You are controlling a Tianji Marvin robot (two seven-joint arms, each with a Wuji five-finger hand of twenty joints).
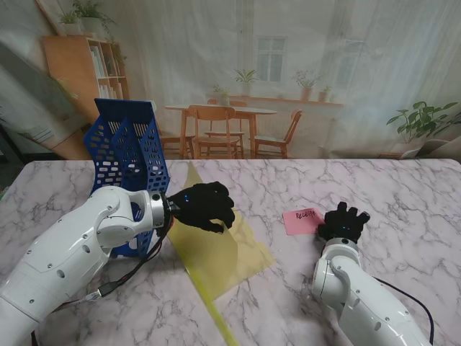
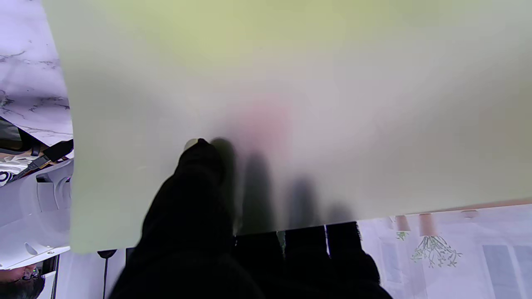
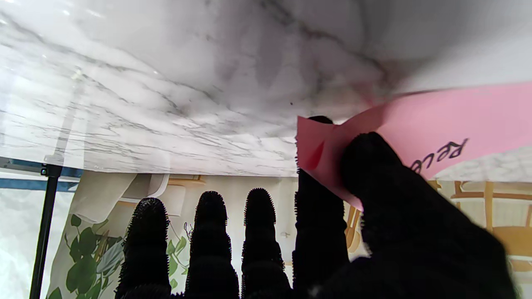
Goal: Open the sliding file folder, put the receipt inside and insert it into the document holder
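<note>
**Receipt pinched at right, folder flap lifted at left: gap between them is being left to cross**

The receipt [image 1: 303, 220] is lying on the marble table [image 1: 403, 194], right of centre, its long axis running roughly left-right across the stand view. Its right-hand corner is being clamped by the right hand [image 1: 344, 223]: in the right wrist view the pink paper [image 3: 415, 124] is being pinched between thumb [image 3: 374, 166] and index finger, the other three fingers being held straight and apart, gripping nothing. The corner is being curled slightly off the table.

The sliding file folder [image 1: 216, 252], yellow and translucent, is lying to the left of the receipt, near but apart, its spine running diagonally from far-left toward me. Its top sheet is being held raised by the left hand [image 1: 205, 205], fingers closed on the sheet's edge; in the left wrist view the fingers [image 2: 257, 187] are being seen through the sheet [image 2: 291, 83], thumb in front.

The document holder [image 1: 126, 155], blue, is standing upright farther left, beside the left forearm.

Judged: the receipt is needing to be carried leftward by the nearer right hand into the opened flap.
</note>
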